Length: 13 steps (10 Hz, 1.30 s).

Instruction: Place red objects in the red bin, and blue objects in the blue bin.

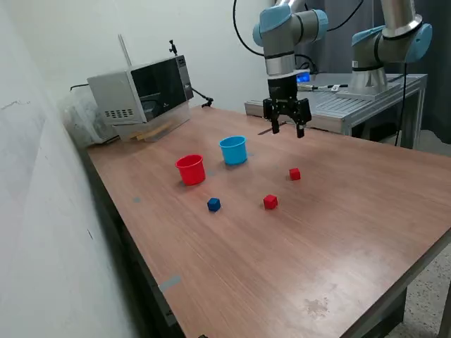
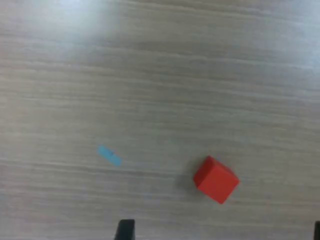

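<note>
Wooden table (image 1: 338, 232) lies broad and bare around cubes; hand (image 1: 287, 127) hangs above, fingers spread, released.

The exterior camera is looking down at an angle from off the table (image 1: 296, 246), standing well back and taking in most of its top. The wrist camera is facing straight down, close above the wood. Both are sharing one red cube (image 1: 294, 174) (image 2: 216, 179), at four o'clock from the exterior view's blue cup (image 1: 233, 150).

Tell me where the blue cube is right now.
In the exterior view, the blue cube sits on the table, in front of the red cup and to the exterior view's left of the nearer red cube.
</note>
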Motion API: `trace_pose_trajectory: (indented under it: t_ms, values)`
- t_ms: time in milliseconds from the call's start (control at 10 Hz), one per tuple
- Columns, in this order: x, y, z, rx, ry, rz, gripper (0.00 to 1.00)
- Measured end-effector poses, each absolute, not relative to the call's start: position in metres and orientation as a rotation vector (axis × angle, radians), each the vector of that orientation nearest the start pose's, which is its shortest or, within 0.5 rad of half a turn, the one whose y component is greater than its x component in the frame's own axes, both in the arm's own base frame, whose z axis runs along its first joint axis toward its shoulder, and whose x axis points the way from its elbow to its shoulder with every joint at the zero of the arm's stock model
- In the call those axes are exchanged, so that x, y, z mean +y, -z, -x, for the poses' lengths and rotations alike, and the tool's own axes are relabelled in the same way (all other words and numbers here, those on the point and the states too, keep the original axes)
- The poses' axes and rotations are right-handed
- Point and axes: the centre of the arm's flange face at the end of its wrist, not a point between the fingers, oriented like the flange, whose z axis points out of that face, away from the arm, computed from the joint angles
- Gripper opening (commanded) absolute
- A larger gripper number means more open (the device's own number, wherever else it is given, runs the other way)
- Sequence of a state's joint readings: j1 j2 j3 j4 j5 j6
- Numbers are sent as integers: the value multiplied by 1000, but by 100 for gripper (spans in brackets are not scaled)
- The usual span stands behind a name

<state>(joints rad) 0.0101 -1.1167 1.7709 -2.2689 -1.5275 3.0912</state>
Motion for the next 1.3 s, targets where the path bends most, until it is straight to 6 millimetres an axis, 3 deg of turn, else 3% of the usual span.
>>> trace_pose_trajectory:
  t_ms: [300, 500, 800, 1300]
  values:
    - [-149, -189, 620, 2418, 26, 2081, 100]
    - [-149, -161, 631, 2547, 62, 1872, 100]
    - [-143, -114, 636, 2585, 118, 1714, 100]
    - [-148, -103, 638, 2579, 125, 1702, 100]
